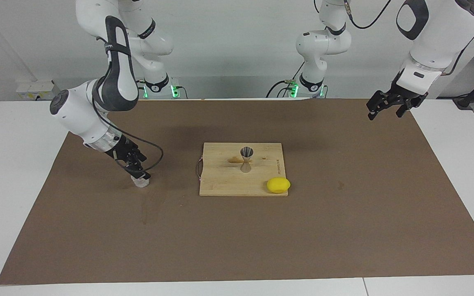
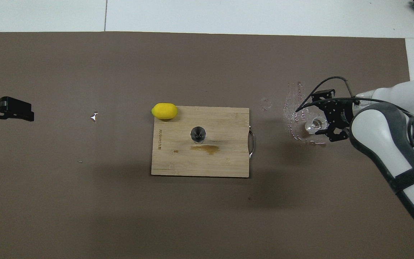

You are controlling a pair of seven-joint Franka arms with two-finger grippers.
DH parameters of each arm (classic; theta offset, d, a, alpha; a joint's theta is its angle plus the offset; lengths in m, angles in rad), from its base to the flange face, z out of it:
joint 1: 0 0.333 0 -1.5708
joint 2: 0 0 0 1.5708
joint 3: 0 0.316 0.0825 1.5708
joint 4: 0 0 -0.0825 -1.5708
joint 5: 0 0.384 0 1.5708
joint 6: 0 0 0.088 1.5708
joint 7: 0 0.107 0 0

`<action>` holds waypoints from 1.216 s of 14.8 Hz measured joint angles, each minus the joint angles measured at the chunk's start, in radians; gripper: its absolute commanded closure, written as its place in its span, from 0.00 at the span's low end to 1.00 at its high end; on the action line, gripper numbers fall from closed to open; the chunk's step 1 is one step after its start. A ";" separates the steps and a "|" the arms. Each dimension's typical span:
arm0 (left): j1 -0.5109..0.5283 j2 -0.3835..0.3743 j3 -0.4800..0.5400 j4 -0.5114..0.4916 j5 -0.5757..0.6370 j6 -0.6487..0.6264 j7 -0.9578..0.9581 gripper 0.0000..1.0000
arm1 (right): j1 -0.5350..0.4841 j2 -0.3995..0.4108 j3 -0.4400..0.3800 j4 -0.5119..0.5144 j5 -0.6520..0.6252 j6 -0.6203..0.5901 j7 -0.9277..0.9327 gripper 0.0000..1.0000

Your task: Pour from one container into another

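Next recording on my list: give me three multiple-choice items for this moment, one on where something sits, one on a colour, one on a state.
1. Where is the metal jigger?
A. On the wooden board
B. On the brown mat beside the cup
C. In the left end effector

2. What colour is the lemon?
A. Green
B. Yellow
C. Red

3. How is the clear cup?
A. Lying tipped on the board
B. Lifted over the jigger
C. Standing on the mat below the right end effector

Key: 1 A, the jigger stands upright mid-board; 2 B, it is plainly yellow at the board's corner; 3 C, the cup sits on the mat toward the right arm's end.
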 measured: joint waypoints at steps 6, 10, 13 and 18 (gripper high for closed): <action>0.000 0.000 0.000 -0.004 0.000 0.004 0.000 0.00 | 0.062 -0.067 0.005 0.029 -0.274 -0.054 -0.253 0.00; 0.000 0.000 0.000 -0.005 0.000 0.006 0.000 0.00 | 0.080 -0.142 0.007 0.141 -0.366 -0.226 -0.336 0.00; 0.000 0.000 0.000 -0.005 0.000 0.006 0.000 0.00 | 0.079 -0.156 0.005 0.260 -0.372 -0.366 -0.396 0.00; 0.000 0.000 0.000 -0.006 0.000 0.007 0.000 0.00 | 0.079 -0.156 0.002 0.383 -0.421 -0.513 -0.433 0.00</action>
